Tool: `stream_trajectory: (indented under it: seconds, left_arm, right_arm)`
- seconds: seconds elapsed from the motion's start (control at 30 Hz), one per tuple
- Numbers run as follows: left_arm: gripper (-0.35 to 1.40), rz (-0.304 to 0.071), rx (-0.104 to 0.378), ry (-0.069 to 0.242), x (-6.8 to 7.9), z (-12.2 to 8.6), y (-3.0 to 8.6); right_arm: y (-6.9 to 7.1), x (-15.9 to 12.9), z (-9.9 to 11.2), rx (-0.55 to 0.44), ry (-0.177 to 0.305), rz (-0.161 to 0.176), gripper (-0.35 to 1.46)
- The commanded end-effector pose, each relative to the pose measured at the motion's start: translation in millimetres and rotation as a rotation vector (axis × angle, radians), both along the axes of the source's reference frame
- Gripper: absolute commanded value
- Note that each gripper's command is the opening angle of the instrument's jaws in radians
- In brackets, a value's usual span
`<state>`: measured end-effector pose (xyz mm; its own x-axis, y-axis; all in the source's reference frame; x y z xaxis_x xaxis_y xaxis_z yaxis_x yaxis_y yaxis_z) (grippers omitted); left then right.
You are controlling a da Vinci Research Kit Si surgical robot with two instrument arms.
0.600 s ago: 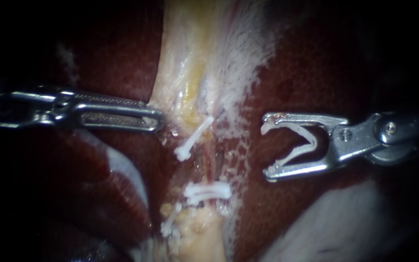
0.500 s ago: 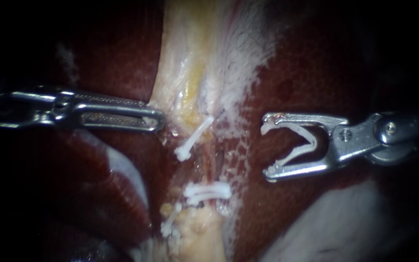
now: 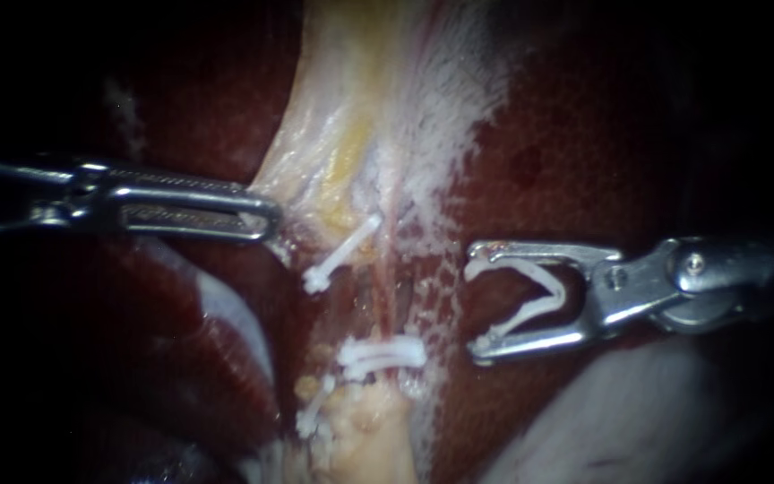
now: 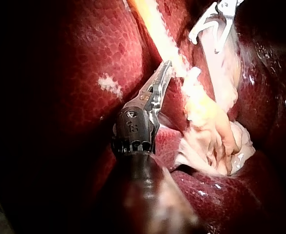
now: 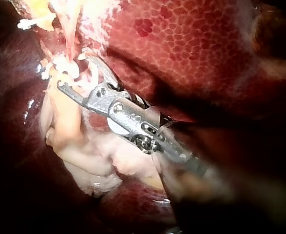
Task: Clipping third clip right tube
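One open clip [image 3: 557,291], gripped in jaws of the right instrument [image 3: 475,309], lies crosswise — mouth leftward — left instrument [image 3: 266,220] pinching pale tissue [image 3: 315,175].

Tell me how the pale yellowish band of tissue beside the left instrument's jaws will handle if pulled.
Probably floppy and stretchy: the pale yellowish band of tissue bends toward the left instrument where its jaws pinch the edge. Likely slippery, since its surface glistens wet. Possibly tears easily: thin, frayed white film fringes it.
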<state>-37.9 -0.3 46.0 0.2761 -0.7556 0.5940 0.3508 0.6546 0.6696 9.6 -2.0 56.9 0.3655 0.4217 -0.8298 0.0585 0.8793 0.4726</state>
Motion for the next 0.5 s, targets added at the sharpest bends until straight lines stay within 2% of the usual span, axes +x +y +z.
stream_trajectory:
  seconds: [0.03,0.23,0.5]
  left_arm:
    - [-0.35,-0.003,-0.008,-0.002,0.3,-0.5,0.0]
    - [-0.35,-0.011,-0.016,-0.012,1.2,-3.1,-0.2]
    - [-0.35,-0.013,-0.027,-0.019,0.7,-5.7,-1.3]
  right_arm:
    - [-0.2,0.3,0.2,0.004,0.0,-0.003,0.6]
    - [-0.5,1.9,1.2,0.022,0.001,-0.009,0.6]
    - [-0.7,3.8,2.8,0.037,0.002,-0.016,0.6]
